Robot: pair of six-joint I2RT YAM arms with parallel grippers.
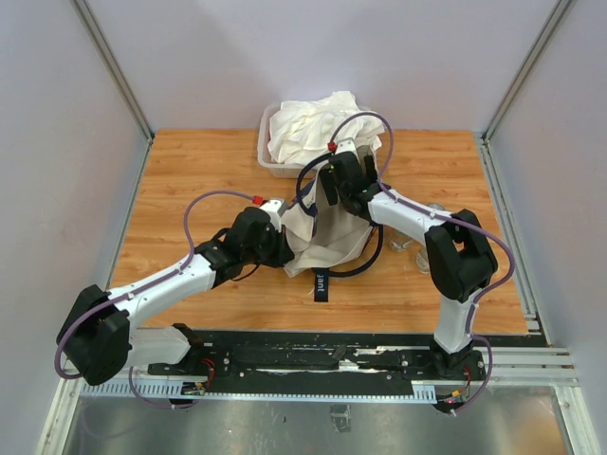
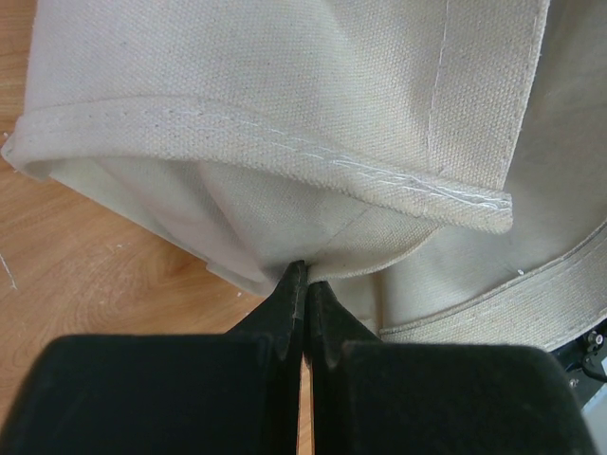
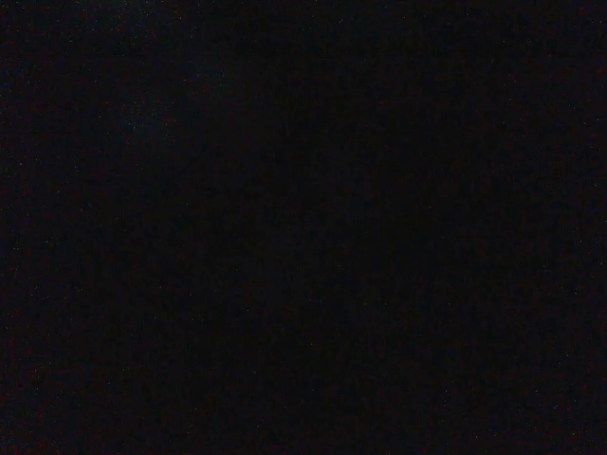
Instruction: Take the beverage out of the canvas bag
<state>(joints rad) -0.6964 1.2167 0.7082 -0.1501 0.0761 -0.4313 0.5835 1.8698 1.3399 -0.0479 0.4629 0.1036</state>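
Observation:
The cream canvas bag (image 1: pixel 327 237) lies crumpled in the middle of the wooden table, with a navy strap (image 1: pixel 321 284) trailing towards me. My left gripper (image 1: pixel 285 248) is at the bag's left edge. In the left wrist view its black fingers (image 2: pixel 305 275) are shut on a fold of the bag's cloth (image 2: pixel 285 85), just under the stitched rim. My right gripper (image 1: pixel 343 190) reaches down into the bag's mouth from the right, and its open fingers show against the cloth. The right wrist view is fully dark. The beverage is out of sight.
A clear plastic tub (image 1: pixel 266 152) holding a white cloth heap (image 1: pixel 308 128) stands at the back, just behind the bag. A small clear object (image 1: pixel 417 251) lies on the table right of the bag, partly hidden by the right arm. Grey walls enclose the table on three sides.

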